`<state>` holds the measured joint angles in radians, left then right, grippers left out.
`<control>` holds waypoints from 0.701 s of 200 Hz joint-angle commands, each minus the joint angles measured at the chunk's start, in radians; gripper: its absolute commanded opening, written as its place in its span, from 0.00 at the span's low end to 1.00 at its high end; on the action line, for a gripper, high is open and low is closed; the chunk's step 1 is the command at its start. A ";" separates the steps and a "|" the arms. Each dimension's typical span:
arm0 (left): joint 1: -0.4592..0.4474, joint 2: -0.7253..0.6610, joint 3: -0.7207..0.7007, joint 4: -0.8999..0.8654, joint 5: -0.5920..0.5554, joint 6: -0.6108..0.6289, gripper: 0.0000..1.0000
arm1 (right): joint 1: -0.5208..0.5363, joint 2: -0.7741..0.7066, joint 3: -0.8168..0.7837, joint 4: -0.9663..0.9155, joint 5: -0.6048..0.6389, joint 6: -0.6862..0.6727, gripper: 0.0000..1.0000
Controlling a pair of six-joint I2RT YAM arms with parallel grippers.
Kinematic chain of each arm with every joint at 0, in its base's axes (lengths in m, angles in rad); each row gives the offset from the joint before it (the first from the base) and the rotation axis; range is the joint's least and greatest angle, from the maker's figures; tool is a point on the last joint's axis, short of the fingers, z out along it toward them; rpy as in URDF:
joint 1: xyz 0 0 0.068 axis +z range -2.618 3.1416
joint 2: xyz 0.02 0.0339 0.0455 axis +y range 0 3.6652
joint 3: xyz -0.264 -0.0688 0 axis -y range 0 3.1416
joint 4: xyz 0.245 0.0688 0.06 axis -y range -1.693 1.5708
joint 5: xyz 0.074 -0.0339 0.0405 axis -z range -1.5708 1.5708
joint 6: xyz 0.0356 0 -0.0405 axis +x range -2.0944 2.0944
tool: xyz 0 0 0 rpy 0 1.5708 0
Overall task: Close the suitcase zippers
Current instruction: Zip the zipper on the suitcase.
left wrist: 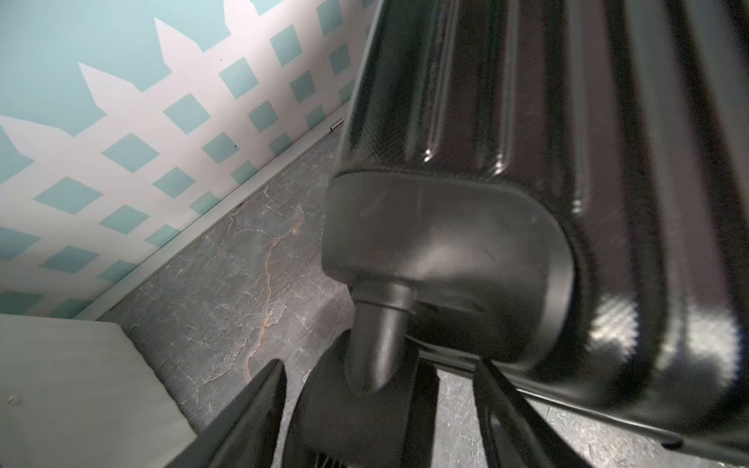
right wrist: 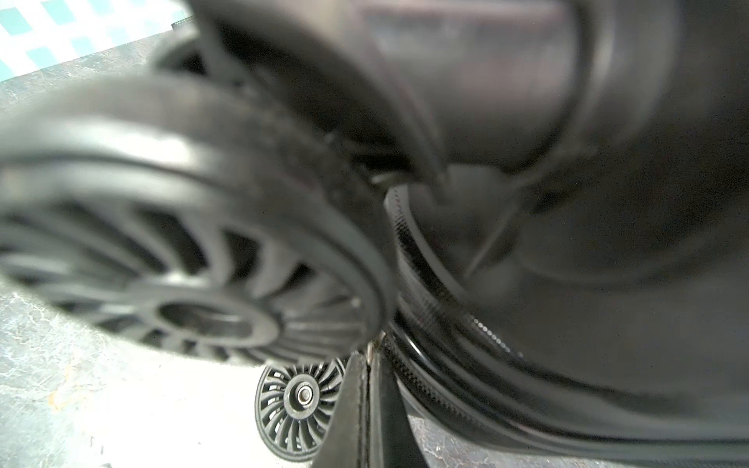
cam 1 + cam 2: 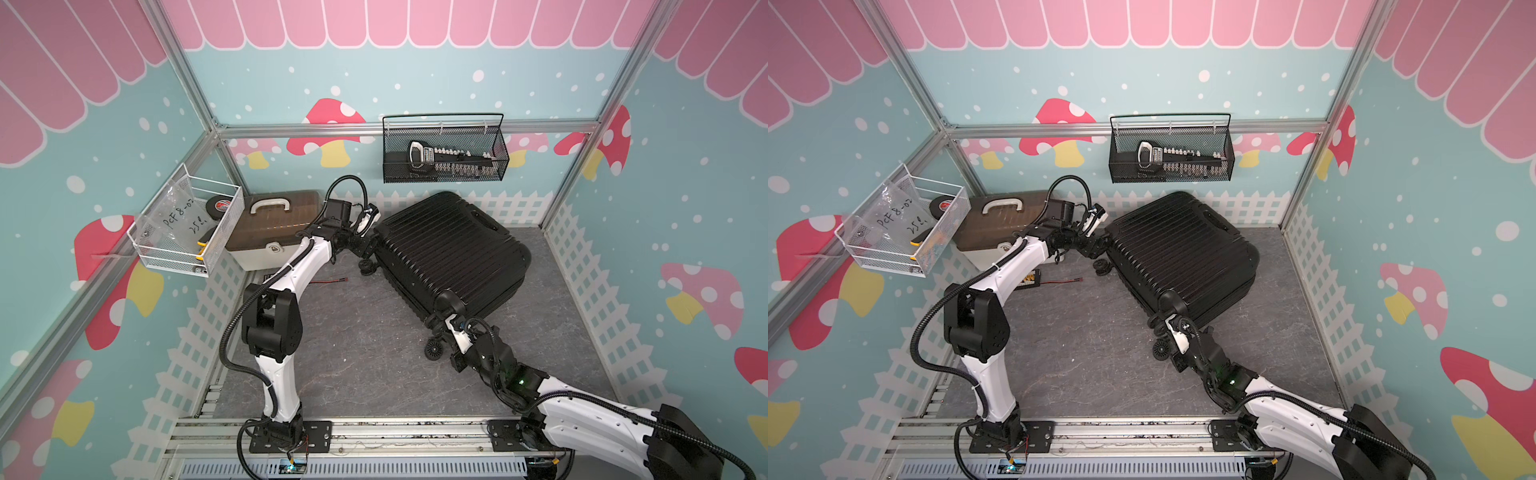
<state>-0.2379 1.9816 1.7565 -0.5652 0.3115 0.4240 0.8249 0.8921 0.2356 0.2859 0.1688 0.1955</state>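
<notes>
A large black ribbed hard-shell suitcase (image 3: 449, 249) lies flat with its two shells together. It is set at a slant on the grey marbled counter (image 3: 353, 365) toward the back wall, and both top views show it.

The left gripper (image 1: 379, 362) is at the corner of the case nearest a white box with a brown translucent lid (image 3: 270, 224). Its jaws are spread to either side of the stem of a small black caster wheel (image 3: 365, 266). The left wrist view shows a gap of counter on each side.

The right gripper (image 2: 367, 360) reaches the case's near corner, just above a second spoked caster wheel (image 3: 434, 349). Its jaws are pressed together, and their tips meet the thin black zipper track (image 2: 421, 300) where it curves round that corner. A small pale sliver shows at the tips, but the blurred right wrist view does not reveal whether a pull is pinched there.

A thin red wire (image 3: 328, 281) lies on the counter between the left arm and the case. A white wire basket (image 3: 187, 224) hangs on the left wall and a black mesh basket (image 3: 444, 149) hangs on the back wall.
</notes>
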 commanded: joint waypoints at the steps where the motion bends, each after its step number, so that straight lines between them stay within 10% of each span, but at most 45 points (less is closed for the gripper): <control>1: -0.021 0.015 0.005 -0.028 -0.036 0.059 0.72 | 0.002 -0.018 -0.002 0.016 0.029 -0.011 0.00; 46: -0.032 -0.021 -0.056 0.009 -0.121 0.079 0.70 | 0.002 -0.009 0.000 0.018 0.028 -0.018 0.00; 92: -0.034 -0.048 -0.068 -0.023 -0.173 0.025 0.35 | 0.002 -0.004 -0.002 0.023 0.038 -0.014 0.00; 140: -0.051 -0.226 -0.212 -0.025 -0.216 -0.149 0.34 | 0.002 -0.044 -0.028 0.022 0.112 -0.011 0.00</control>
<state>-0.2829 1.8889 1.6047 -0.5533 0.1352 0.3878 0.8268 0.8818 0.2344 0.2710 0.1883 0.1917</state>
